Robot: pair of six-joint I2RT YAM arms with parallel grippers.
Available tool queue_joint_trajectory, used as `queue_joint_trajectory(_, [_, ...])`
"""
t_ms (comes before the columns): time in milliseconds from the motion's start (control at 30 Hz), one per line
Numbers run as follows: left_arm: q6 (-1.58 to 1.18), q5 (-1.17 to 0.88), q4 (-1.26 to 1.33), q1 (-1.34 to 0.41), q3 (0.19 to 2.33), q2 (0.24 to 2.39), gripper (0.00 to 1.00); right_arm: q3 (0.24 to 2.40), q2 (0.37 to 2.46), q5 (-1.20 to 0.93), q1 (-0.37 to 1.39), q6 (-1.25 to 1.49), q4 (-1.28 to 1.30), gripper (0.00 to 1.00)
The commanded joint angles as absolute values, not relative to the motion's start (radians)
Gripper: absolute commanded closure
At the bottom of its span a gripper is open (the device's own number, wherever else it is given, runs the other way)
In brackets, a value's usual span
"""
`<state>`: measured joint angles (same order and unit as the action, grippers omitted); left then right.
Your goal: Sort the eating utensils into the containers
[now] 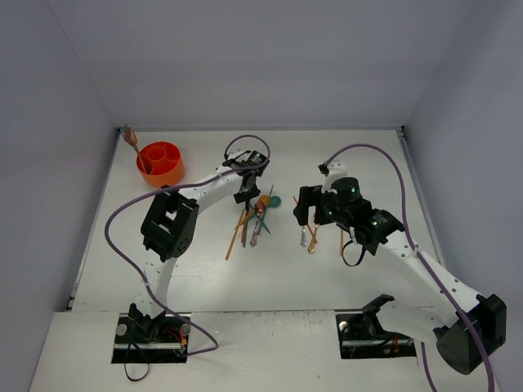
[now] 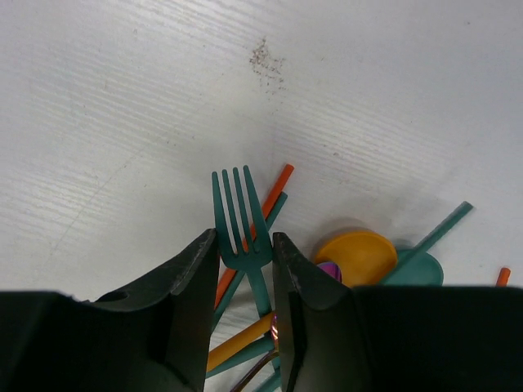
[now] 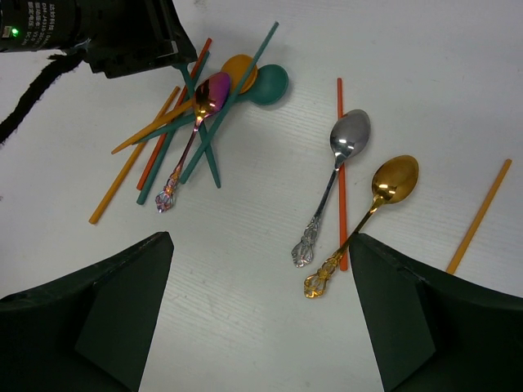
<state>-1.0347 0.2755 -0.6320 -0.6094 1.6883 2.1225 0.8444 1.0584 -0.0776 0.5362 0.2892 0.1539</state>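
A teal plastic fork (image 2: 243, 224) on the white, faintly streaked table (image 2: 122, 122). Just beside the fork: a thin orange-red chopstick (image 2: 278, 181), a yellow-orange plastic spoon (image 2: 359, 255), an iridescent pink-purple metal spoon (image 3: 208, 94). Well apart from it: silver metal spoon (image 3: 351, 135) and gold metal spoon (image 3: 396, 178), handles ornately patterned, and a round orange-red plastic cup (image 1: 167, 174).

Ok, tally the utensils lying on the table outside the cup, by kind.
Spoons: 5 – orange spoon, teal spoon, pink spoon, silver spoon, gold spoon
Forks: 1 – teal fork
Chopsticks: 6 – two orange chopsticks, two red-orange chopsticks, two teal chopsticks
Total: 12
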Motion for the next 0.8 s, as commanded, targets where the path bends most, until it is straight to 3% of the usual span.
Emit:
queue_joint_trajectory(0, [-0.973,0.332,-0.624,-0.615,1.755,2.02,0.89,0.862,1.056,-0.058,0.528,0.282,0.115,0.13])
queue_joint_trajectory(567, [-0.767,0.541,-0.616,-0.617,1.758,1.875,0.89,0.884,1.091,-0.069,0.529,0.281,0.115,0.13])
queue_joint_trajectory(767, [-0.566,0.575,-0.433,-0.583,1.662,1.741,0.89,0.896,1.104,-0.076,0.529,0.283,0.115,0.13])
